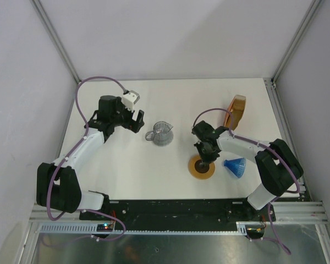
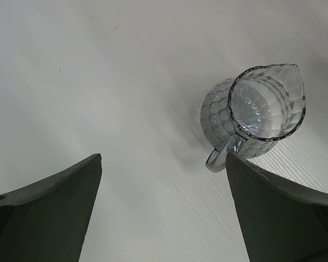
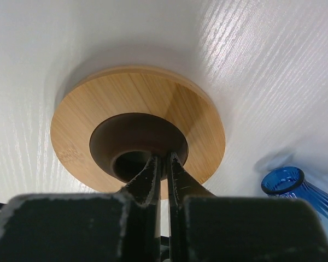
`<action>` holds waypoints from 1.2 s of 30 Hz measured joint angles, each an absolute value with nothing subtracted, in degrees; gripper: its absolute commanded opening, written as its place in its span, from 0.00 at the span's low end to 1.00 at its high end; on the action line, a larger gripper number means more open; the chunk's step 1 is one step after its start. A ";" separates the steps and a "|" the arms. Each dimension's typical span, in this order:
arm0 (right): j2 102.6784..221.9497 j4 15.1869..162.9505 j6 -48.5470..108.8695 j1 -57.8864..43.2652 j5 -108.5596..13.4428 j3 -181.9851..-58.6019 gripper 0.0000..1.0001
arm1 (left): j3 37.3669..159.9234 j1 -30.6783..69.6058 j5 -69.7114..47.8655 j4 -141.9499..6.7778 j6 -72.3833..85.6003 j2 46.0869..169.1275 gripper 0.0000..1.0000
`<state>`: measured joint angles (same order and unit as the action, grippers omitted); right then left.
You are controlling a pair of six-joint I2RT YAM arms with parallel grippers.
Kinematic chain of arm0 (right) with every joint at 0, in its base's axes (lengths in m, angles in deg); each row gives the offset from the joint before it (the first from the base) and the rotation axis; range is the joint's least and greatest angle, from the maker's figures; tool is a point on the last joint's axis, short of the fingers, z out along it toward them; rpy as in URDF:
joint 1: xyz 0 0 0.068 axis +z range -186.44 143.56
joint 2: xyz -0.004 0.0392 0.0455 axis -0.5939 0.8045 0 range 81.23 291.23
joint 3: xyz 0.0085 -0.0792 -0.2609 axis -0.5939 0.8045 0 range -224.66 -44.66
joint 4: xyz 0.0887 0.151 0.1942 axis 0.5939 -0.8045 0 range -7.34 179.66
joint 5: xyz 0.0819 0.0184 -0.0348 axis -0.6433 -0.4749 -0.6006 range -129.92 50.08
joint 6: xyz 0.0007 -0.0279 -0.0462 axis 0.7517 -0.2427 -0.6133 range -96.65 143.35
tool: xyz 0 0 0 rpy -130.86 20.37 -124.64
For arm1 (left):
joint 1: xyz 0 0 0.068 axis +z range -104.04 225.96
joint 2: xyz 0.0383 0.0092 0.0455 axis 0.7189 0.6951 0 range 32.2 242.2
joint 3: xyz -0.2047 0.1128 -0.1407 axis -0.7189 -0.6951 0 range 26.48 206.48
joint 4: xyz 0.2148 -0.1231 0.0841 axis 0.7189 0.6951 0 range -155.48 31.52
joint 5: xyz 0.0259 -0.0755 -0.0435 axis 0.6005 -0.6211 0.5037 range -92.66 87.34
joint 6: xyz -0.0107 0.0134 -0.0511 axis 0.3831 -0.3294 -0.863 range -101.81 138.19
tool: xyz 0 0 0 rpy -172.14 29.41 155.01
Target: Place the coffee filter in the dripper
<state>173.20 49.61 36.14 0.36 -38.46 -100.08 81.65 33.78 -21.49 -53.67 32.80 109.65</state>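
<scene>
The dripper (image 1: 235, 166), a translucent blue ribbed cone, lies on its side at the right of the table; its narrow end shows in the right wrist view (image 3: 284, 183). No single coffee filter is in view; only the thick orange-brown stack of filters (image 1: 237, 110) stands at the back right. My right gripper (image 1: 203, 161) (image 3: 165, 158) is shut, its fingertips pinching the rim of the dark hollow knob on the flat brown disc (image 1: 202, 166) (image 3: 136, 103), just left of the dripper. My left gripper (image 1: 136, 122) (image 2: 164, 158) is open and empty above the table.
A clear glass jug (image 1: 163, 133) (image 2: 262, 109) stands upright mid-table, just right of my left gripper, its handle toward the fingers. White walls with metal posts enclose the table on three sides.
</scene>
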 measured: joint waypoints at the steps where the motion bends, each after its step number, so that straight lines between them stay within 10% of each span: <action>1: 173.20 49.52 36.06 0.42 -38.35 -100.14 0.00 | 81.65 33.78 -21.49 -53.69 32.80 109.65 1.00; 36: 170.53 48.39 30.70 -3.62 -34.31 -104.78 0.00 | 79.40 31.29 -35.87 -50.81 55.31 118.15 0.78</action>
<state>170.53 48.39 30.70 -3.62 -34.31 -104.78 79.40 31.29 -35.87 -50.81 55.31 118.15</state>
